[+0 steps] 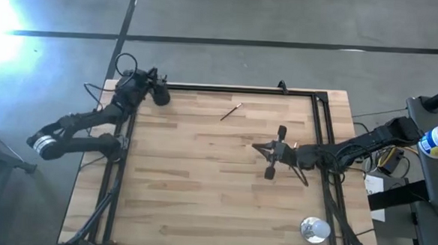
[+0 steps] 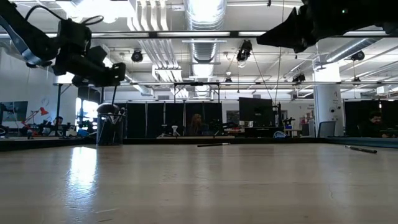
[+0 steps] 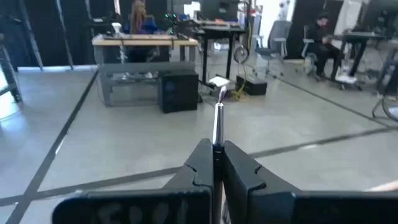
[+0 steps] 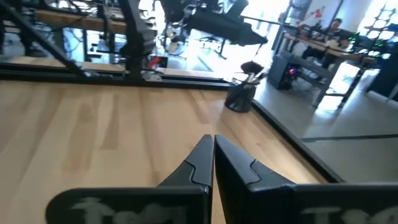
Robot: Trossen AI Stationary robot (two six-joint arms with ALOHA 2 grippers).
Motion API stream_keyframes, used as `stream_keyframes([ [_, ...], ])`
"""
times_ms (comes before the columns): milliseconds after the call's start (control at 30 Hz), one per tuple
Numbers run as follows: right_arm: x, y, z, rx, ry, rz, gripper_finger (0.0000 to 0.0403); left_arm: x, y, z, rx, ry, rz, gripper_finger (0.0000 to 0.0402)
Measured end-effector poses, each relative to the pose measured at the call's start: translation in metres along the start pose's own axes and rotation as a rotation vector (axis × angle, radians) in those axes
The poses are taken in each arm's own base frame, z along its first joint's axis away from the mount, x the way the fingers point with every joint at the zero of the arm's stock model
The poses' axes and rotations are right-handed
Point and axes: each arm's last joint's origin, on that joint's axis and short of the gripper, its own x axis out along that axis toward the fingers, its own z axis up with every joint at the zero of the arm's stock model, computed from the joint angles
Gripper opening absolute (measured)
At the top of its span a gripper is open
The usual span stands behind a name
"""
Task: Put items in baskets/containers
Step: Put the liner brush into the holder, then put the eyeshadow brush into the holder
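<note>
The left gripper (image 3: 213,163) hovers over the black cup (image 1: 161,96) at the worktop's (image 1: 200,196) far-left corner, fingers grasping a brush (image 3: 218,119); the right gripper (image 4: 212,155) hangs mid-right, fingers clenched empty.

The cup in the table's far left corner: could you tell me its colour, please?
Black; the cup shows best in the right wrist view.

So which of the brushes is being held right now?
The slim one clamped in the left pincer, its tip pointing forward. Another brush lies loose on the table.
</note>
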Motion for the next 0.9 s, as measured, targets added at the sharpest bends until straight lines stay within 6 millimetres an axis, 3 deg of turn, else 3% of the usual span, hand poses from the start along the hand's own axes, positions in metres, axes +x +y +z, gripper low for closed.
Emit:
stream_keyframes([
  [333,0.009,-0.017,-0.001,-0.015,0.001,-0.044,0.0008,0.017,0.002,-0.028,0.021,0.127,-0.016,0.0011],
  [500,0.013,-0.023,-0.004,-0.016,0.018,-0.065,0.0008,0.021,0.001,-0.038,-0.023,0.172,-0.010,0.0044],
  [700,0.017,-0.038,-0.013,0.020,0.050,-0.131,0.0008,0.020,0.000,-0.038,-0.053,0.186,-0.036,0.0074],
  [900,0.027,-0.070,-0.020,0.141,0.085,-0.072,0.0008,0.016,-0.004,-0.029,-0.077,0.154,-0.137,0.0078],
])
